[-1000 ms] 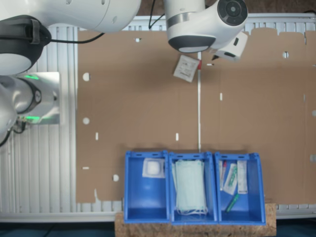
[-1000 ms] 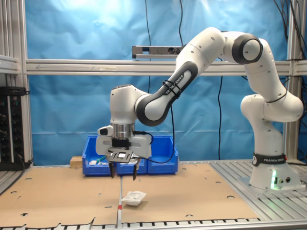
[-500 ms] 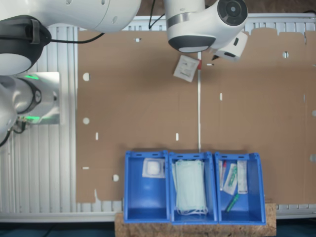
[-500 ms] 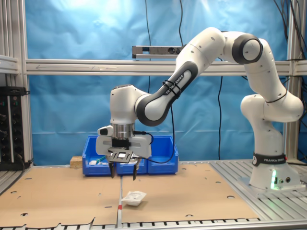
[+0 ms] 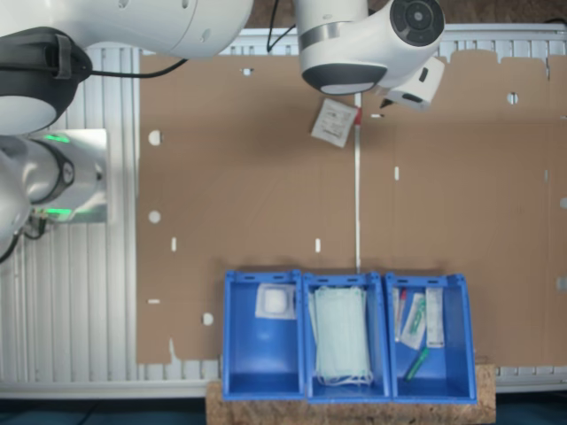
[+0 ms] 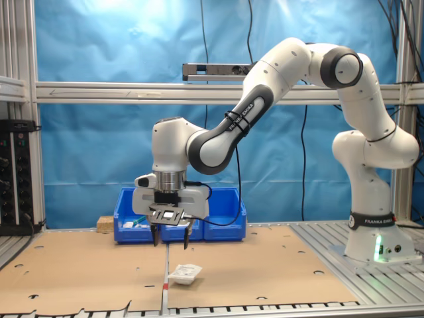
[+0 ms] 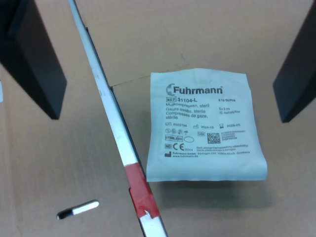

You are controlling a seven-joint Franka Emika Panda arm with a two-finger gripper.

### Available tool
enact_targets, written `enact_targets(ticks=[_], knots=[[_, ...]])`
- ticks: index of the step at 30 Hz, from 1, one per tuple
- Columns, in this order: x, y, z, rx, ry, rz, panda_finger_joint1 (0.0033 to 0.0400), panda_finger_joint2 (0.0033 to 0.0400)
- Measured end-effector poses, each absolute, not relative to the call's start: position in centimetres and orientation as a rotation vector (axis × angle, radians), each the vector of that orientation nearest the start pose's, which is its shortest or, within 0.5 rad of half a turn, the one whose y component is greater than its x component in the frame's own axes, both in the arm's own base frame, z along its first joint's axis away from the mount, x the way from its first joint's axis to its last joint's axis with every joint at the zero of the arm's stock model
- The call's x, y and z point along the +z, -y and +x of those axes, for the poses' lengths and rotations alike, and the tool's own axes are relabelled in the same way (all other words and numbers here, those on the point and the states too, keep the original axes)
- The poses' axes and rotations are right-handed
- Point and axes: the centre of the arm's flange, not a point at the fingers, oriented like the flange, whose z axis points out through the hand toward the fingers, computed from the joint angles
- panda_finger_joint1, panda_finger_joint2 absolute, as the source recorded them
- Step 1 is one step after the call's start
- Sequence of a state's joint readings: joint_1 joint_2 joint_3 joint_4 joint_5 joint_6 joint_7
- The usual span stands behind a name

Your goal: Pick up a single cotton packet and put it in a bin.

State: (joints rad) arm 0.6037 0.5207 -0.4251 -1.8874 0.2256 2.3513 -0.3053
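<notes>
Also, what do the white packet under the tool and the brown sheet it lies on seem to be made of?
The cotton packet looks like thin matte paper or paper-backed film, I cannot tell which: it is flat, with sealed edges, soft creases and printed text. The brown sheet seems to be plain cardboard: a dull, fibrous surface, punched holes and cut edges. The open tool hangs above the packet.

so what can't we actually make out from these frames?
- Gripper: in the first exterior view the arm's wrist housing covers it; the second exterior view shows the fingers apart above the cardboard.
- Small white item in the bin at the first exterior view's left: too small to identify.
- Bin contents: hidden by the front walls in the second exterior view.
</notes>
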Motion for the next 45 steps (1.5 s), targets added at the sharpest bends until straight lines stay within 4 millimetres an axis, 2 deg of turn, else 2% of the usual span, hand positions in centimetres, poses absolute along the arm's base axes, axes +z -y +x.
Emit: enact_targets(ticks=[10, 32, 45], knots=[[24.8, -12.9, 61.8, 0.013, 0.591, -3.134, 0.04, 0.04], [21.6, -11.6, 59.1, 0.142, 0.567, -3.138, 0.04, 0.04], [21.1, -11.6, 58.7, 0.162, 0.568, -3.138, 0.04, 0.04]])
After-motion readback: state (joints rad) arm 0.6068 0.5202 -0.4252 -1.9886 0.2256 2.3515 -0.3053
